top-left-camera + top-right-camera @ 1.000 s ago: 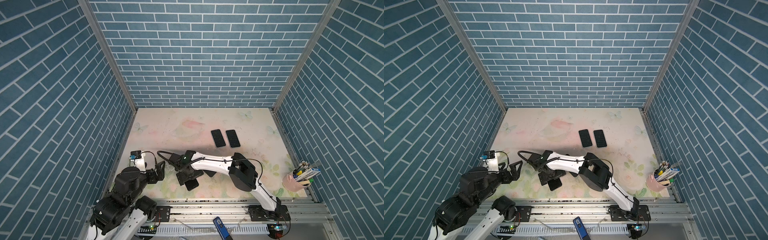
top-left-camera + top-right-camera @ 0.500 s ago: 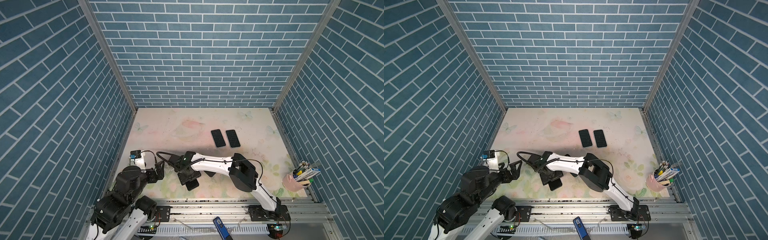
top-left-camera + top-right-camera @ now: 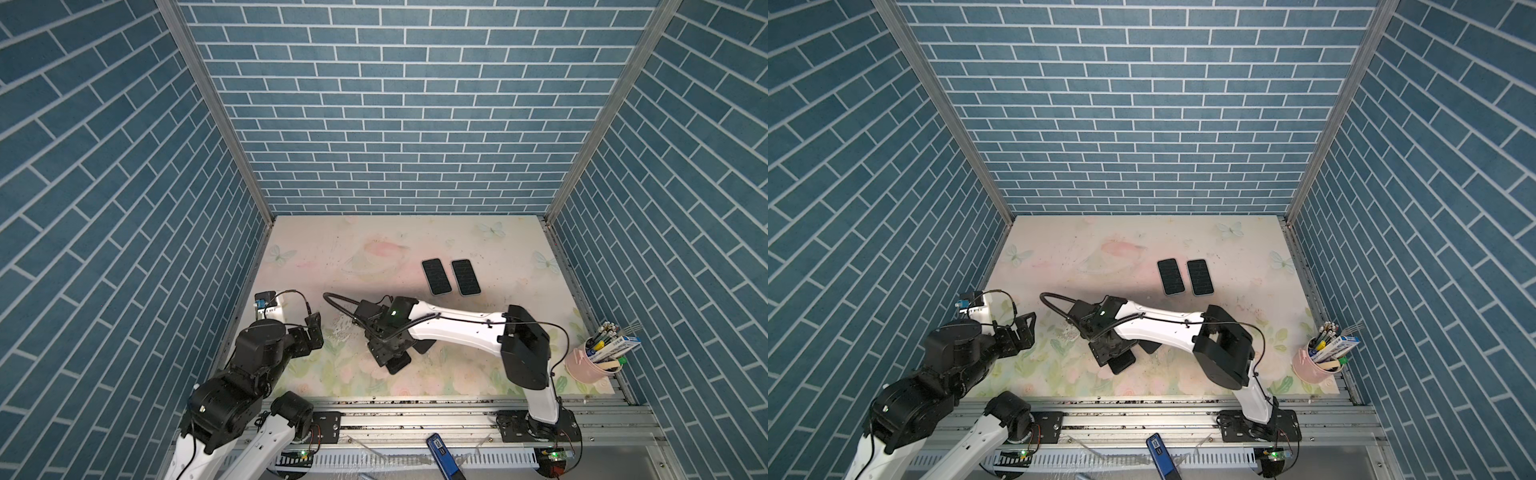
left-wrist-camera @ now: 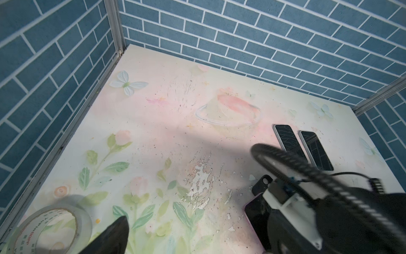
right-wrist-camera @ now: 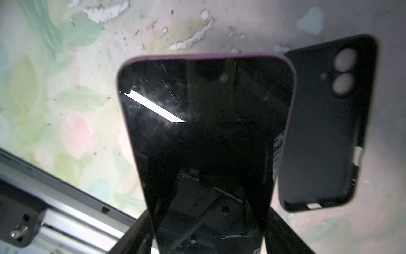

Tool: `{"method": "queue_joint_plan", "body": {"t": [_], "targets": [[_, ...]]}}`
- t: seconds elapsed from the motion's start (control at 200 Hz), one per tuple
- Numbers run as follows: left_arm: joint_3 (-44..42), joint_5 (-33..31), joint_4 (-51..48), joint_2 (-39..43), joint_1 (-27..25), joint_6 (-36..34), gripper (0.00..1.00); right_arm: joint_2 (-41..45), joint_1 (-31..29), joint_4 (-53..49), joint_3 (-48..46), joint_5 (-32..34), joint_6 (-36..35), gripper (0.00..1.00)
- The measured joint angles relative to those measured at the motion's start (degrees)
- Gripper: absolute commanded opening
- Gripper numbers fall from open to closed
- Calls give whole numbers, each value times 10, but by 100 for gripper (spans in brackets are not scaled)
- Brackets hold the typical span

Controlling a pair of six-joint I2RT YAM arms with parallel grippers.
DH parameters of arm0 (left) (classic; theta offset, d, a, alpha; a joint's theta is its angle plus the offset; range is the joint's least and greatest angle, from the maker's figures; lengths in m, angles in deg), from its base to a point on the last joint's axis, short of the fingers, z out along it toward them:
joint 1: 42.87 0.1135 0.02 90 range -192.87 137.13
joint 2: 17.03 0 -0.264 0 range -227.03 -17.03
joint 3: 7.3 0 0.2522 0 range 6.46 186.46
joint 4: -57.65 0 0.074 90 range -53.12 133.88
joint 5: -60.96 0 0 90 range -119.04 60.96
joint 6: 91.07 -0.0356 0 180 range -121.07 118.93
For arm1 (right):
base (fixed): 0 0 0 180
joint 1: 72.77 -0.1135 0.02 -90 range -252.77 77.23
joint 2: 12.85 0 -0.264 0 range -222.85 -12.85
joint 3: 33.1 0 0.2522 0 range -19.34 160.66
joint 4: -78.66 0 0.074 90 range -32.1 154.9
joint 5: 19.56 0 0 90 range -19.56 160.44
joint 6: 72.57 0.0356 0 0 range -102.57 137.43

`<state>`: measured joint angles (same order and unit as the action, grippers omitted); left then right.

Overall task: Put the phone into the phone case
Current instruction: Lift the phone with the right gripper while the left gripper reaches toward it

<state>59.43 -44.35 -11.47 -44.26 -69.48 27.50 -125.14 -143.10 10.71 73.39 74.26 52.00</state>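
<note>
Grasping phone (image 5: 206,136) by its edges, right fingers (image 5: 285,235); left fingers (image 3: 1026,328) released.
Right wrist view shows phone case (image 5: 325,132) just beside; both top views mostly hide it.

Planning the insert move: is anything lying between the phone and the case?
Nothing visible. The case lies right beside the phone, which sits between the right fingers. In the right wrist view their long edges meet, with no object between them.

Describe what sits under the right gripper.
The phone, screen up, gripped by the right gripper; the empty phone case lies beside it. Table under the phone is hidden.
</note>
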Motion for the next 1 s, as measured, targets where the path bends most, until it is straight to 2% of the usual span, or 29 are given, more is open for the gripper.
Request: {"method": "queue_joint_plan", "body": {"t": [0.155, 0.365, 0.62, 0.82, 0.995], "targets": [[4, 31, 31, -74, 0, 8, 100, 110, 53, -2, -76, 1, -27, 68], [-3, 89, 98, -171, 0, 14, 100, 196, 110, -15, -163, 26, -70, 68], [-28, 175, 200, -220, 0, 16, 100, 227, 134, -23, -220, 53, -120, 68], [-31, 214, 244, -270, 0, 42, 100, 229, 138, -17, -220, 57, -165, 68], [-31, 294, 270, -339, 0, 40, 95, 229, 138, -16, -205, 49, -204, 68]]}}
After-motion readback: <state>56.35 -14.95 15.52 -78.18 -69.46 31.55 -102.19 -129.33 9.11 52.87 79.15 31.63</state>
